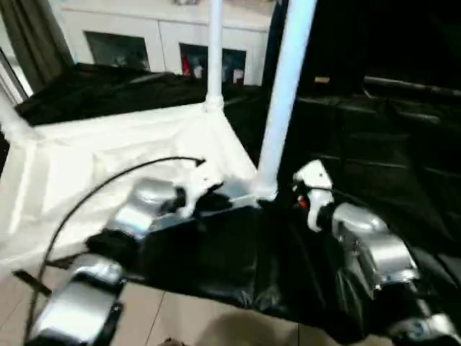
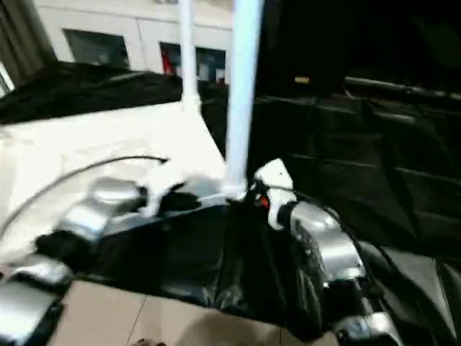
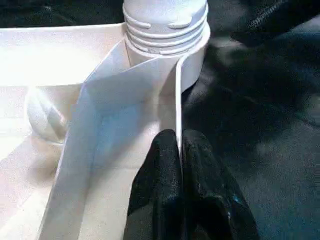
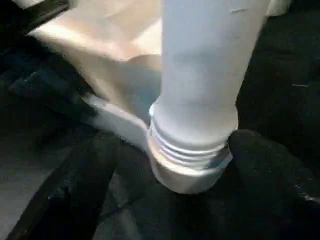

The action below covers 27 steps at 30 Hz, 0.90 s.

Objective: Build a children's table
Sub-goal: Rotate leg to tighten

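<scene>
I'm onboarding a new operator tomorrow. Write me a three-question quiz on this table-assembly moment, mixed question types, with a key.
1. True or false: the tabletop lies with its underside up.
2. What is the left end effector clamped on? A) a leg B) the tabletop's rim C) the black sheet
3. How many legs stand upright in the tabletop's sockets on the side nearer the right end effector?

Key
1. True.
2. B: its fingers pinch the thin rim just below the near corner socket.
3. Two: the near leg and the far leg.
</scene>
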Available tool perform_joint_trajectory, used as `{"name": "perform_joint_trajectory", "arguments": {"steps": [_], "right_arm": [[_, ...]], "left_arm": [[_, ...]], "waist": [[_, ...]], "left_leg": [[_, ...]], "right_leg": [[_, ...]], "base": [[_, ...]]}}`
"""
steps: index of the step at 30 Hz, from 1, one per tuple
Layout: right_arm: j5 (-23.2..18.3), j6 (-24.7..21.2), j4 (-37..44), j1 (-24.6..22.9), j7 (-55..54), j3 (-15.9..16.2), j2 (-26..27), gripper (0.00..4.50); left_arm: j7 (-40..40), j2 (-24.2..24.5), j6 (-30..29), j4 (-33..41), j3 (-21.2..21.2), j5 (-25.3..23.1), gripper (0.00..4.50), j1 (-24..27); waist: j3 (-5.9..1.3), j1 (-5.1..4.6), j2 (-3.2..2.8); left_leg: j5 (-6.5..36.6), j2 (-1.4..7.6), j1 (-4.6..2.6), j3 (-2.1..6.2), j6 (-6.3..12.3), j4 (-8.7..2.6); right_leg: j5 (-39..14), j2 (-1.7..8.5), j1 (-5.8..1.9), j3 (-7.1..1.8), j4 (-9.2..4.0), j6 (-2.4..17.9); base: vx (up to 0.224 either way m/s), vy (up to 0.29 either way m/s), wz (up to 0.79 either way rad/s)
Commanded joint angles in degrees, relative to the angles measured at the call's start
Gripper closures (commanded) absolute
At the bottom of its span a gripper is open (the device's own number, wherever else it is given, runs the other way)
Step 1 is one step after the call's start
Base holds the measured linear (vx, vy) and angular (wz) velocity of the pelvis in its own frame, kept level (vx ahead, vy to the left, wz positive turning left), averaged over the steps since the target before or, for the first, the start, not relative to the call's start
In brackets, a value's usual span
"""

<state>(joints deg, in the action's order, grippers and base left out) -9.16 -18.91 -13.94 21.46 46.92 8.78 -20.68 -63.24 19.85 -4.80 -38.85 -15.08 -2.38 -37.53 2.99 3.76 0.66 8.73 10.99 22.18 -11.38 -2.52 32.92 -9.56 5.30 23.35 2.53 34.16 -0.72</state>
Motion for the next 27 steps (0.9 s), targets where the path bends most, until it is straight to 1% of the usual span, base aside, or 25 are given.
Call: {"name": "perform_joint_trajectory", "arguments": {"steps": [1,2,3,4,5,6,7,8,9,10,11,13,14,15,16,18,19,20,22,23,24,26,27], "right_arm": [[-1.44,-0.97,3.07,-0.32,6.78,1.44,-2.69,0.61],[-1.58,-1.14,3.22,-0.17,7.25,1.47,-2.98,0.61],[-1.89,-1.47,3.41,0.01,7.73,1.54,-3.27,0.61],[-2.01,-1.53,3.41,0.23,8.03,1.72,-3.36,0.61],[-2.11,-1.57,3.44,0.36,8.30,1.88,-3.46,0.61],[-1.95,-1.49,3.28,0.51,8.34,2.18,-3.32,0.61],[-1.13,-0.72,2.73,0.80,8.54,3.11,-2.91,0.61],[-0.86,-0.56,2.51,0.93,8.61,3.46,-2.66,0.61],[-0.75,-0.59,2.42,1.02,8.76,3.70,-2.50,0.61],[-1.05,-0.71,2.71,1.07,9.58,4.39,-2.69,0.61],[-1.06,-0.72,2.73,1.07,9.62,4.42,-2.70,0.61],[-1.11,-0.84,2.80,1.12,9.95,4.55,-2.77,0.61],[-1.08,-0.83,2.76,1.10,10.24,4.54,-2.80,0.88],[-1.10,-0.92,2.73,1.06,10.51,4.51,-2.83,0.88],[-1.11,-0.93,2.65,1.01,10.87,4.61,-2.94,0.96],[-1.04,-0.68,2.42,1.01,11.11,4.84,-3.17,1.08],[-1.09,-0.58,2.24,1.09,11.14,4.92,-3.26,1.32],[-1.10,-0.53,2.08,1.22,11.11,4.95,-3.25,1.32],[-1.05,-0.43,1.86,1.36,11.08,4.94,-3.23,1.45],[-0.83,-0.26,1.53,1.56,11.12,5.11,-3.26,1.45],[-0.83,-0.26,1.53,1.56,11.12,5.11,-3.26,1.69],[0.02,0.75,0.70,1.81,11.00,5.60,-3.37,1.74],[0.23,0.99,0.47,1.86,10.98,5.72,-3.37,1.77]], "left_arm": [[-7.41,1.20,-0.21,5.37,-1.14,3.48,4.50,1.28],[-8.69,1.91,-0.79,6.69,-1.36,4.03,4.50,1.78],[-9.84,2.49,-1.39,8.01,-1.50,4.60,4.50,2.30],[-10.91,2.96,-2.08,9.31,-1.69,5.12,4.50,2.85],[-11.61,3.25,-2.51,10.16,-1.78,5.43,4.50,3.22],[-12.12,3.44,-2.90,10.73,-1.90,5.56,4.50,3.51],[-12.21,3.49,-2.96,11.33,-2.04,5.37,4.50,3.88],[-11.84,3.31,-2.92,11.40,-1.96,5.25,4.50,3.95],[-11.59,3.14,-2.94,11.43,-1.87,5.24,4.50,3.96],[-11.64,3.08,-3.49,12.28,-1.87,5.29,4.50,4.29],[-11.65,3.08,-3.52,12.32,-1.87,5.30,4.50,4.31],[-11.72,3.09,-3.89,12.81,-1.98,5.32,4.50,4.49],[-11.53,2.99,-3.84,12.64,-2.02,5.25,4.50,4.45],[-11.31,2.92,-3.77,12.47,-2.05,5.18,4.50,4.41],[-11.17,2.96,-3.84,12.50,-2.04,5.15,4.50,4.46],[-10.99,3.08,-3.99,12.65,-1.94,4.99,4.50,4.57],[-10.95,3.14,-4.14,12.81,-1.86,4.90,4.50,4.65],[-10.96,3.22,-4.17,12.84,-1.79,4.86,4.50,4.67],[-10.91,3.26,-4.19,12.83,-1.74,4.81,4.50,4.67],[-10.82,3.35,-4.17,12.76,-1.66,4.75,4.50,4.64],[-10.82,3.35,-4.17,12.76,-1.66,4.75,4.50,4.64],[-10.62,3.41,-4.19,12.65,-1.53,4.67,4.50,4.65],[-10.57,3.41,-4.20,12.63,-1.52,4.62,4.50,4.66]], "waist": [[-4.06,0.48,0.45],[-4.15,0.51,0.40],[-4.23,0.61,0.37],[-4.24,0.67,0.69],[-4.30,0.83,0.56],[-4.19,1.04,0.60],[-4.04,1.41,0.44],[-3.91,1.56,0.54],[-3.85,1.65,0.51],[-3.63,1.72,0.52],[-3.62,1.73,0.48],[-3.62,1.59,0.58],[-3.58,1.51,0.69],[-3.61,1.51,0.68],[-3.64,1.43,1.01],[-3.67,1.51,0.89],[-3.72,1.51,0.92],[-3.73,1.46,1.13],[-3.78,1.54,0.98],[-3.80,1.55,1.03],[-3.82,1.54,1.04],[-3.80,1.40,0.73],[-3.81,1.40,0.79]], "left_leg": [[12.71,2.27,-1.08,0.95,2.65,-3.52],[11.48,2.17,-1.09,0.77,3.05,-3.34],[11.07,2.18,-1.26,0.68,3.20,-3.23],[10.10,2.17,-1.18,0.57,3.82,-3.14],[9.88,2.23,-1.21,0.58,3.91,-3.07],[9.76,2.25,-1.35,0.46,4.10,-3.06],[10.54,2.31,-1.51,0.44,3.73,-3.14],[11.92,2.29,-1.57,0.37,3.10,-3.22],[12.69,2.32,-1.66,0.42,2.64,-3.30],[15.47,2.35,-1.78,0.55,1.15,-3.58],[16.19,2.40,-1.85,0.63,0.65,-3.68],[17.25,2.38,-1.75,0.80,-0.27,-3.86],[17.55,2.29,-1.68,0.80,-0.44,-3.86],[17.58,2.27,-1.68,0.83,-0.47,-3.86],[17.09,2.22,-1.63,0.78,-0.33,-3.80],[16.26,2.22,-1.65,0.76,-0.05,-3.71],[15.75,2.18,-1.56,0.75,0.12,-3.65],[15.46,2.16,-1.48,0.72,0.28,-3.62],[14.61,2.17,-1.48,0.73,0.52,-3.55],[14.29,2.20,-1.48,0.72,0.65,-3.52],[14.11,2.16,-1.44,0.70,0.75,-3.48],[14.15,2.10,-1.38,0.71,0.75,-3.46],[14.37,2.08,-1.40,0.71,0.67,-3.44]], "right_leg": [[-9.15,2.69,-2.56,-1.81,-3.26,12.67],[-6.48,2.50,-2.52,-1.75,-2.95,13.76],[-5.24,2.49,-2.46,-1.74,-2.78,14.35],[-3.63,2.48,-2.55,-1.70,-2.59,15.22],[-3.27,2.60,-2.60,-1.70,-2.41,15.53],[-3.65,2.54,-2.43,-1.70,-2.53,15.62],[-5.54,2.61,-2.26,-1.75,-2.74,15.47],[-7.82,2.62,-2.15,-1.81,-2.98,14.95],[-9.08,2.66,-2.08,-1.84,-3.07,14.63],[-13.26,2.75,-1.97,-1.91,-3.49,13.38],[-14.30,2.81,-1.95,-1.93,-3.56,13.01],[-15.79,2.79,-1.98,-1.95,-3.63,11.97],[-16.29,2.79,-1.94,-2.02,-3.73,11.48],[-16.41,2.80,-1.95,-2.03,-3.73,11.31],[-16.31,2.80,-1.95,-2.06,-3.79,11.01],[-15.84,2.82,-1.91,-2.09,-3.70,11.04],[-15.33,2.82,-1.98,-2.06,-3.64,11.10],[-15.15,2.80,-2.03,-2.05,-3.62,11.08],[-14.48,2.85,-2.04,-2.04,-3.52,11.29],[-13.81,2.79,-2.06,-2.03,-3.44,11.48],[-13.48,2.77,-2.08,-2.02,-3.38,11.57],[-13.12,2.67,-2.04,-1.99,-3.37,11.76],[-13.28,2.68,-2.08,-1.98,-3.38,11.79]], "base": [[0.054,0.005,-0.02],[0.055,0.010,0.00],[0.000,0.000,0.00],[0.000,0.000,0.00],[0.000,0.000,0.00],[0.000,0.000,0.00],[0.000,0.000,0.00],[0.000,0.000,0.00],[0.000,0.000,0.00],[0.000,0.000,0.00],[0.000,0.000,0.00],[0.000,0.000,0.00],[0.000,0.000,0.00],[0.000,0.000,0.00],[0.000,0.000,0.00],[0.000,0.000,0.00],[0.000,0.000,0.00],[0.000,0.000,0.00],[0.000,0.000,0.00],[0.000,0.000,0.00],[0.000,0.000,0.00],[0.000,0.000,0.00],[0.000,0.000,0.00]]}}
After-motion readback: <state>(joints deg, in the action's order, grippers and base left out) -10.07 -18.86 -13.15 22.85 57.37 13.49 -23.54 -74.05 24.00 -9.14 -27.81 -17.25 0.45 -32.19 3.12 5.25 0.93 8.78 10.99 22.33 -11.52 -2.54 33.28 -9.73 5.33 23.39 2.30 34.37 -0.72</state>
